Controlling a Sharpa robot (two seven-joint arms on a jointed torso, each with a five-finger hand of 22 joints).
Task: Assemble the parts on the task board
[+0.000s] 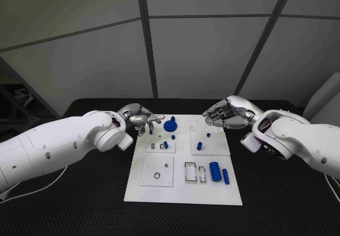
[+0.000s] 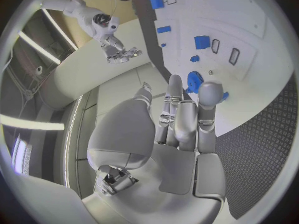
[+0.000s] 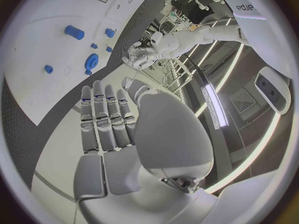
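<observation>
The white task board lies in the middle of the table. My left hand hovers at the board's far left corner and holds nothing; a small blue peg stands on the board beyond its fingertips. A blue gear stands on the board just right of that hand. My right hand hangs over the far right corner, fingers apart and holding nothing. Small blue pegs stand in the right block, and a blue cylinder lies near the board's right edge.
A blue bar lies beside the cylinder. Another small blue piece stands in the left block, by rectangular slots. Black table surrounds the board. Both white arms flank the board's far half.
</observation>
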